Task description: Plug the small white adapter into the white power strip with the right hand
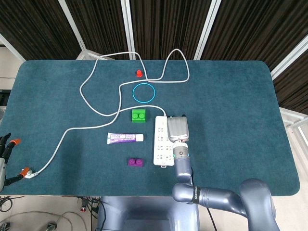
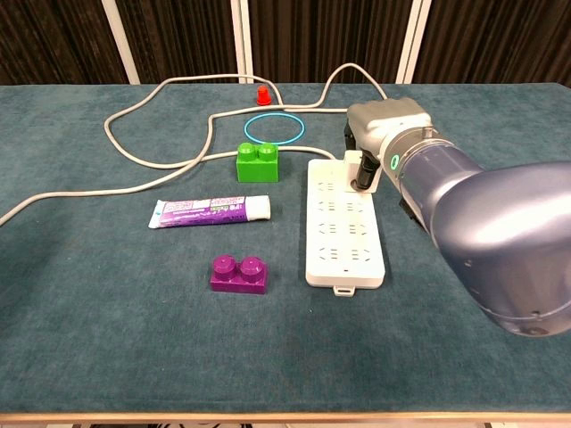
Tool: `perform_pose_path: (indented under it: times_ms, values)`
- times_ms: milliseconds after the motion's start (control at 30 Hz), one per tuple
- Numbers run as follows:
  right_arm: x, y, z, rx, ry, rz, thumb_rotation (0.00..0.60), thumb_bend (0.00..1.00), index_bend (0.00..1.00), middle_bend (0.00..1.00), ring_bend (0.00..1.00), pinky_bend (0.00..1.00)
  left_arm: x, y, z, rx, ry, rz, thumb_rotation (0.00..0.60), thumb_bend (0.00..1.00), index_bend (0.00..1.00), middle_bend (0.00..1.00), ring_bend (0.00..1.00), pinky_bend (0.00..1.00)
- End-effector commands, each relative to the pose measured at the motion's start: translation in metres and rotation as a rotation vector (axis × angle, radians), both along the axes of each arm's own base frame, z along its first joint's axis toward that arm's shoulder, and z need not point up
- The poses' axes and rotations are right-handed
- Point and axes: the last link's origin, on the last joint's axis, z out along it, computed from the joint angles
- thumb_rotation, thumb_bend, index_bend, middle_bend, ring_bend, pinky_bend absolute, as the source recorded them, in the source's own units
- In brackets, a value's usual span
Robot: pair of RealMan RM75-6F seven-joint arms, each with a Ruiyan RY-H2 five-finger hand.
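No wording can be read anywhere: the tube (image 2: 211,211) at nine o'clock of the power strip (image 2: 343,227) carries purple print on its label, too small and blurred to make out

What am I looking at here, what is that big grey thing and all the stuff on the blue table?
The grey thing is a robot's right arm; its right hand holds a small white adapter over the far end of a white power strip. One picture looks down from the robot's head, the other looks forward from its chest. On the blue table also lie a green block, a purple block, a tube, a blue ring, a small red piece and the strip's long cable. The left hand just shows at the head picture's left edge, away from the work.
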Motion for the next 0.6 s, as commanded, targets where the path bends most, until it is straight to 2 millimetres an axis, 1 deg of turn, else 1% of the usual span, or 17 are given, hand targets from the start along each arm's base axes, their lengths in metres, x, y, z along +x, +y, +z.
perform_pose_path:
  times_ms: [33,400,600]
  values:
    - [0.0014,0.0001,-0.0019,0.002,0.002,0.004,0.600,0.47,1.00,0.79,0.75,0.39,-0.0002,-0.0002,0.0005,0.002,0.000,0.000,0.600,0.17,0.19,0.00,0.00,0.11]
    - [-0.0007,-0.0024,-0.0057,-0.001,0.016,-0.005,0.600,0.47,1.00,0.80,0.75,0.39,-0.0015,0.0007,0.0007,-0.001,0.000,0.003,0.600,0.17,0.19,0.00,0.00,0.11]
    - [-0.0029,0.0001,-0.0067,0.009,0.016,-0.007,0.600,0.47,1.00,0.80,0.76,0.40,-0.0013,0.0008,0.0005,-0.002,0.001,0.001,0.600,0.17,0.19,0.00,0.00,0.11]
